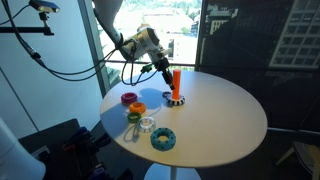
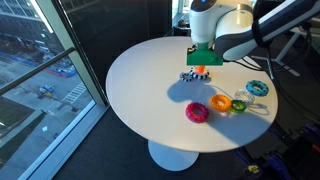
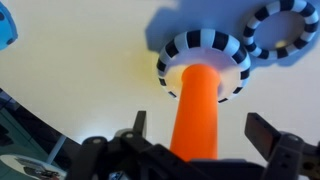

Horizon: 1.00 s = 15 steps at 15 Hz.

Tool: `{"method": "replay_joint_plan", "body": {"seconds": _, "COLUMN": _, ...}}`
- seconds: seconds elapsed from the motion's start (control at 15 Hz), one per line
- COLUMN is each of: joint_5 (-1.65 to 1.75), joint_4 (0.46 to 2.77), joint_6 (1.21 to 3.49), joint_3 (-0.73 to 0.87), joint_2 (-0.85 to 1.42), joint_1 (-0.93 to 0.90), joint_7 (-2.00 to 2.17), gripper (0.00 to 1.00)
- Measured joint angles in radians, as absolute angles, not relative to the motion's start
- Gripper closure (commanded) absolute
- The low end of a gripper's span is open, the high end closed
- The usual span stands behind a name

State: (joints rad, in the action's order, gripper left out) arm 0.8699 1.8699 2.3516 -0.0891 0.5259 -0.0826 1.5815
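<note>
Round white table [image 1: 225, 120] beside tall windows. Gripper [image 1: 164, 72] hovered over upright orange peg [image 1: 175, 83] standing in its striped base [image 3: 205, 50] on the table; jaws apart either side, not touching. Coloured rings [image 1: 163, 139] lay nearby.

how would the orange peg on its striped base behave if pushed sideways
The orange peg looks rigid, probably plastic, so it should not bend. Tall on a wider striped base, it may tip if pushed high, slide if pushed low. The smooth table likely offers little grip.
</note>
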Motion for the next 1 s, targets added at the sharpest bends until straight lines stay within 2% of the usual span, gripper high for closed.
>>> {"method": "replay_joint_plan", "body": {"seconds": 0.47, "joint_5": 0.454, "joint_4": 1.893, "joint_6": 2.319, "joint_3": -0.081, "joint_2": 0.46, "joint_1": -0.084, "joint_7": 1.151, "gripper": 0.0}}
{"method": "replay_joint_plan", "body": {"seconds": 1.0, "joint_5": 0.182, "joint_4": 1.891, "joint_6": 2.115, "joint_3": -0.073, "joint_2": 0.38, "joint_1": -0.089, "joint_7": 0.803, "gripper": 0.0}}
